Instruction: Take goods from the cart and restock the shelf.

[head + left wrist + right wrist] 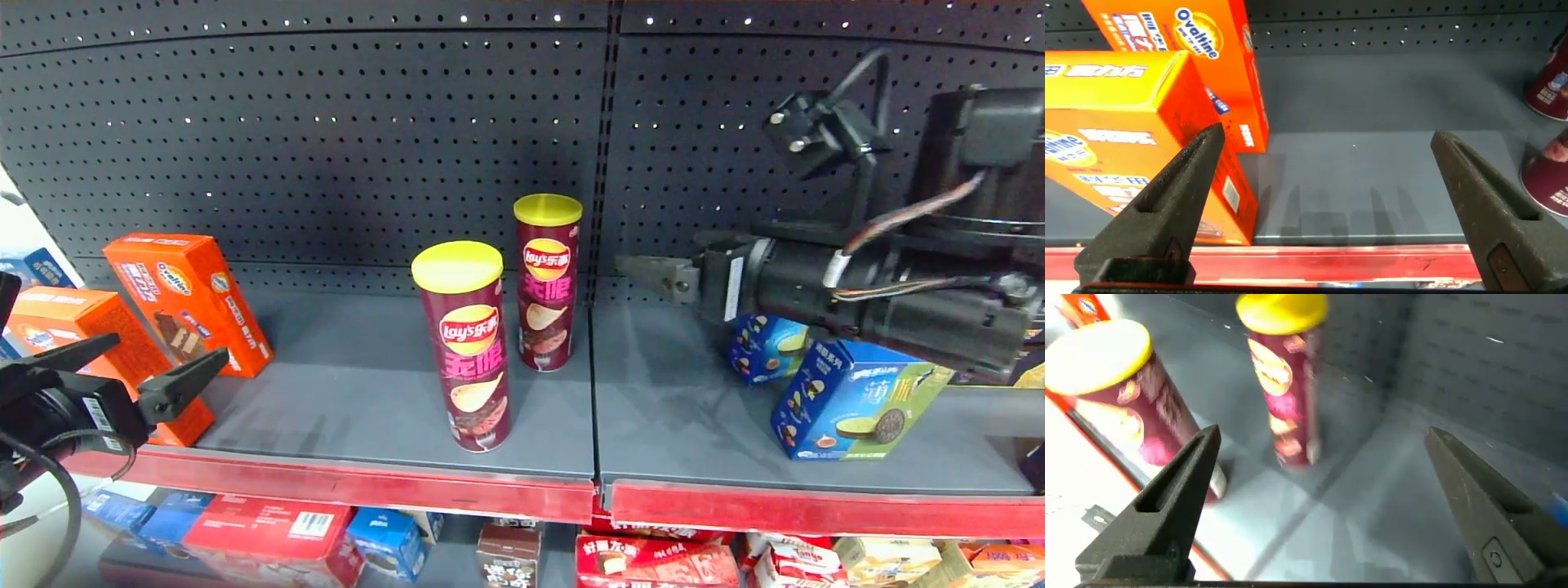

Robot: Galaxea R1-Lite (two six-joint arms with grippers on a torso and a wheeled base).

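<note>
Two maroon chip cans with yellow lids stand upright on the grey shelf (359, 392). The front can (464, 351) is near the red shelf edge and the rear can (547, 282) stands behind it, closer to the pegboard. My right gripper (645, 276) hovers at shelf height just right of the rear can, open and holding nothing. Its wrist view has the rear can (1286, 384) ahead between the spread fingers of the gripper (1323, 439) and the front can (1135, 400) off to one side. My left gripper (167, 349) (1327, 139) is open and holding nothing at the shelf's front left, beside orange boxes.
Two orange boxes (192, 298) (90, 343) stand at the shelf's left end. Blue and green cookie boxes (857, 404) (763, 347) sit on the right, under my right arm. A black pegboard (326, 139) backs the shelf. Packaged goods (277, 535) crowd the lower shelf.
</note>
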